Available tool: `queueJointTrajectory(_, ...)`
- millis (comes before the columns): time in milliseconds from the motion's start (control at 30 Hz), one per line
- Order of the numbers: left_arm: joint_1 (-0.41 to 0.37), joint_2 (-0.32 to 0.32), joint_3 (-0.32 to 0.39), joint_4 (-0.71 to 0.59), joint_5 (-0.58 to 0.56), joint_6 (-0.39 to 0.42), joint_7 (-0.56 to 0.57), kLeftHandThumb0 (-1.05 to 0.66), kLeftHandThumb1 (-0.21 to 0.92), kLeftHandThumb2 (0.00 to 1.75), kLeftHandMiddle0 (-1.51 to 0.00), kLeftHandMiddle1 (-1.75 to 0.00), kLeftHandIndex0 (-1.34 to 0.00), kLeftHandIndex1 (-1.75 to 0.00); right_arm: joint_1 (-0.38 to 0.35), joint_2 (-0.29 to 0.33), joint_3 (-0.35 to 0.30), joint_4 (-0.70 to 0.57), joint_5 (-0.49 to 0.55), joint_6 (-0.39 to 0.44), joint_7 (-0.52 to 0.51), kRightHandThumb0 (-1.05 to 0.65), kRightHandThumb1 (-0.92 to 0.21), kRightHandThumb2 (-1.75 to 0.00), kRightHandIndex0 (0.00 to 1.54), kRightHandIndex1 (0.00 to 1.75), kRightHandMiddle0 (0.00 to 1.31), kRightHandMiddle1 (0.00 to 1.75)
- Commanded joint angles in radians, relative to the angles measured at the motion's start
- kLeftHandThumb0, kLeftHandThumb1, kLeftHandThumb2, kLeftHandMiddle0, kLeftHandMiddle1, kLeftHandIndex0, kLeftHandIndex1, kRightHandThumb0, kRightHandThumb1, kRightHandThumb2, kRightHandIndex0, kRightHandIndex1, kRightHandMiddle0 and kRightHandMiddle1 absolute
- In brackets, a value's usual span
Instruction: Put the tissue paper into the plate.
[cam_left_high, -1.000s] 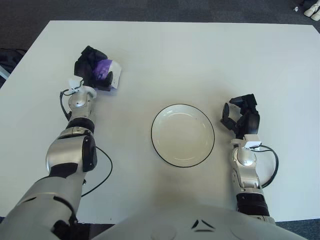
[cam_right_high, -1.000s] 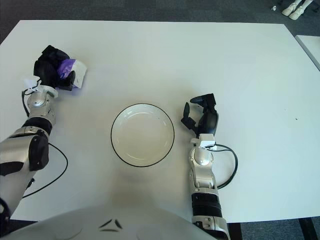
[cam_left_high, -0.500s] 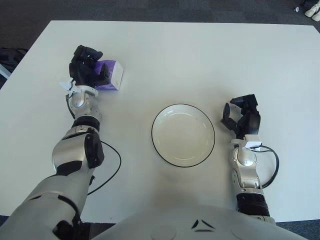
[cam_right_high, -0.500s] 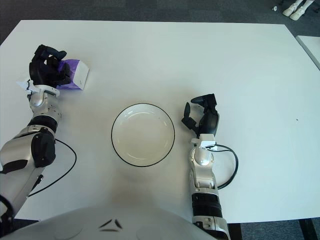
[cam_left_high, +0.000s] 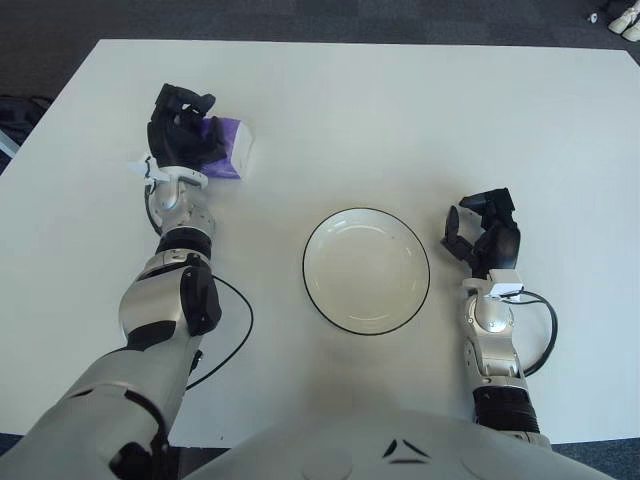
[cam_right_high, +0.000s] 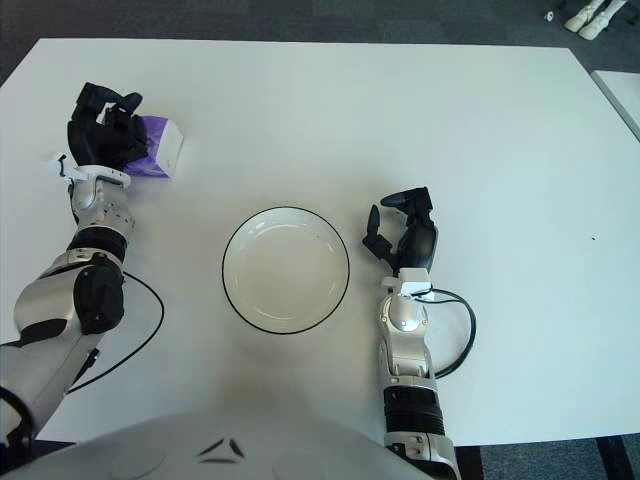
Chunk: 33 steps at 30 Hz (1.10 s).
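Behind left robot hand (cam_left_high: 183, 133), half-hidden tissue paper (cam_left_high: 231, 158)

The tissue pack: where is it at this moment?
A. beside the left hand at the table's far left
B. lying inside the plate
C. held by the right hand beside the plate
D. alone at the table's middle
A: the left hand is beside the purple tissue pack, far from the empty plate; the right hand holds nothing.

A white table (cam_left_high: 420, 110) carries a black-rimmed plate (cam_left_high: 366, 270) and purple tissue pack (cam_left_high: 232, 155).
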Motion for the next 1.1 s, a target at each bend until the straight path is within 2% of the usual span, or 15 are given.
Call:
queueJointTrajectory(0,0.057,-0.026,-0.021,-0.053,0.013,0.011,0.001,0.00,0.14,1.36,-0.94,-1.22,-0.58,-1.75,0.088,0.022,0.009,0.105,-0.002,0.022,0.000,-0.40,-0.58,-1.00,0.55,1.35,0.40,1.75)
queueJointTrajectory(133,0.077,-0.042,-0.038,-0.122,0.013,0.024,0.017,0.00,0.15,1.36,-0.93,-1.23,-0.57,-1.75,0.086,0.021,0.009,0.109,-0.002,0.019,-0.001,-0.40,-0.58,-0.99,0.55,1.35,0.40,1.75)
queueJointTrajectory(267,0.119,-0.062,-0.063,-0.247,0.012,0.056,0.029,0.00,0.13,1.38,-0.94,-1.24,-0.58,-1.75,0.089,0.022,0.010,0.108,-0.004,0.018,0.000,-0.40,-0.59,-0.98,0.54,1.36,0.39,1.75)
queueJointTrajectory(433,0.158,-0.065,-0.092,-0.358,0.002,0.106,0.000,0.00,0.06,1.45,-0.98,-1.23,-0.64,-1.75,0.091,0.021,0.012,0.107,-0.007,0.016,0.000,-0.40,-0.59,-0.98,0.54,1.36,0.39,1.75)
queueJointTrajectory(567,0.172,-0.016,-0.143,-0.414,0.054,0.125,-0.024,0.00,-0.06,1.57,-1.05,-1.22,-0.74,-1.75,0.093,0.019,0.012,0.106,-0.011,0.014,-0.002,-0.40,-0.60,-0.97,0.54,1.36,0.39,1.75)
queueJointTrajectory(633,0.165,0.024,-0.171,-0.405,0.113,0.083,-0.025,0.00,-0.11,1.63,-1.09,-1.24,-0.76,-1.75,0.093,0.018,0.012,0.105,-0.012,0.014,-0.002,-0.40,-0.60,-0.97,0.54,1.36,0.39,1.75)
queueJointTrajectory(700,0.150,0.067,-0.195,-0.371,0.181,0.006,-0.019,0.00,-0.14,1.68,-1.09,-1.30,-0.76,-1.75,0.094,0.019,0.012,0.105,-0.011,0.014,-0.002,-0.40,-0.60,-0.97,0.55,1.36,0.39,1.75)
queueJointTrajectory(800,0.138,0.155,-0.260,-0.328,0.348,-0.156,0.030,0.00,-0.14,1.72,-1.07,-1.42,-0.74,-1.75,0.095,0.021,0.012,0.103,-0.006,0.014,0.000,-0.40,-0.59,-0.98,0.55,1.36,0.39,1.75)
queueJointTrajectory(867,0.132,0.199,-0.292,-0.309,0.430,-0.224,0.062,0.00,-0.14,1.74,-1.04,-1.48,-0.72,-1.75,0.094,0.022,0.012,0.103,-0.005,0.014,0.000,-0.40,-0.59,-0.98,0.56,1.36,0.39,1.75)
queueJointTrajectory(967,0.116,0.258,-0.335,-0.296,0.530,-0.288,0.096,0.00,-0.12,1.74,-1.01,-1.55,-0.71,-1.75,0.094,0.024,0.012,0.104,-0.005,0.015,-0.002,-0.40,-0.59,-0.98,0.56,1.36,0.39,1.75)
queueJointTrajectory(1067,0.102,0.288,-0.365,-0.332,0.575,-0.290,0.100,0.00,-0.11,1.75,-0.97,-1.60,-0.70,-1.75,0.094,0.026,0.012,0.105,-0.004,0.014,-0.004,-0.40,-0.59,-0.98,0.55,1.35,0.39,1.75)
